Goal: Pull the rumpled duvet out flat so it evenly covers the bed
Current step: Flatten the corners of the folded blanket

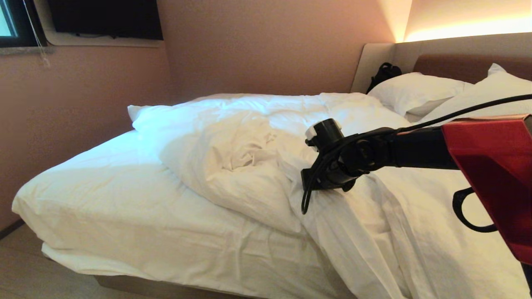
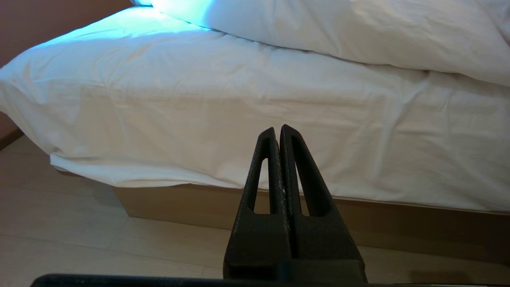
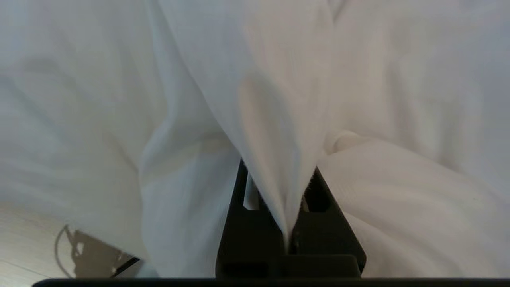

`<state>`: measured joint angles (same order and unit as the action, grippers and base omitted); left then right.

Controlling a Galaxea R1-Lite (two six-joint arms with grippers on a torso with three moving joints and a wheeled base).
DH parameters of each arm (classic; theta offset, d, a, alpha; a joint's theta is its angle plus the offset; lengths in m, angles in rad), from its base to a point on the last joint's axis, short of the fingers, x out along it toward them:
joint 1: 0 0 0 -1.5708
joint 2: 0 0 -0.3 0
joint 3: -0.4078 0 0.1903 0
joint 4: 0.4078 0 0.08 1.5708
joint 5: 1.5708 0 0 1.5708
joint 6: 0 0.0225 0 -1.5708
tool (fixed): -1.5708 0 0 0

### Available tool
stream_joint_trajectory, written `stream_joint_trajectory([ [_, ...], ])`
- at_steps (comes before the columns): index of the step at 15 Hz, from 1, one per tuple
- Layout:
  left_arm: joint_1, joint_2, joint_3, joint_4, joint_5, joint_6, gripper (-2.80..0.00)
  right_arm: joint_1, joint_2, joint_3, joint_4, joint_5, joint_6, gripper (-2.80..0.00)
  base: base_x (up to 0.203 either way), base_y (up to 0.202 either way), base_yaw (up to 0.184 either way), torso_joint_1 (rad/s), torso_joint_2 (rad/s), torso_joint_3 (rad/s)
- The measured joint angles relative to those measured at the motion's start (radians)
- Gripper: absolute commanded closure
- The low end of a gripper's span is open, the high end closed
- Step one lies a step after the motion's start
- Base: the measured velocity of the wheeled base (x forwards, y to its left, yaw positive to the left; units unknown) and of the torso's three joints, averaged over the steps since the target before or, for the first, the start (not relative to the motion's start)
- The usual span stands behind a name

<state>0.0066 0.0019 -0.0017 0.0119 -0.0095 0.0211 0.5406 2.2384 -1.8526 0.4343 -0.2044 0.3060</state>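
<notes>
The white duvet (image 1: pixel 232 158) lies in a rumpled heap across the middle of the bed (image 1: pixel 95 207), with one fold trailing over the near edge. My right arm reaches in from the right, its wrist (image 1: pixel 332 166) low over that fold. In the right wrist view my right gripper (image 3: pixel 281 187) is shut on a pinched ridge of the duvet (image 3: pixel 279 99), and cloth hides the fingertips. My left gripper (image 2: pixel 277 129) is shut on nothing, hanging low beside the bed and facing the mattress side (image 2: pixel 239 119).
Two white pillows (image 1: pixel 415 93) (image 1: pixel 486 97) lean on the padded headboard (image 1: pixel 457 62) at the back right, with a black bag (image 1: pixel 384 74) behind them. A wall runs along the bed's far side. Pale floor (image 1: pixel 25 270) and the tan base (image 2: pixel 179 203) lie below the near edge.
</notes>
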Motion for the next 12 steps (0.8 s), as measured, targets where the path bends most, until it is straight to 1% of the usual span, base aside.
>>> stream_joint_trajectory([
  [6,0.000,0.000,0.000,0.000,-0.001,0.001,0.00,0.051,-0.082,0.061,-0.004,0.001,0.021,0.00,0.000,0.000,0.000,0.000,0.00,0.000],
  [12,0.000,0.000,0.000,0.000,-0.001,0.000,0.00,0.155,-0.198,0.172,-0.009,0.010,0.025,0.00,0.000,0.000,0.000,0.000,0.00,0.000],
])
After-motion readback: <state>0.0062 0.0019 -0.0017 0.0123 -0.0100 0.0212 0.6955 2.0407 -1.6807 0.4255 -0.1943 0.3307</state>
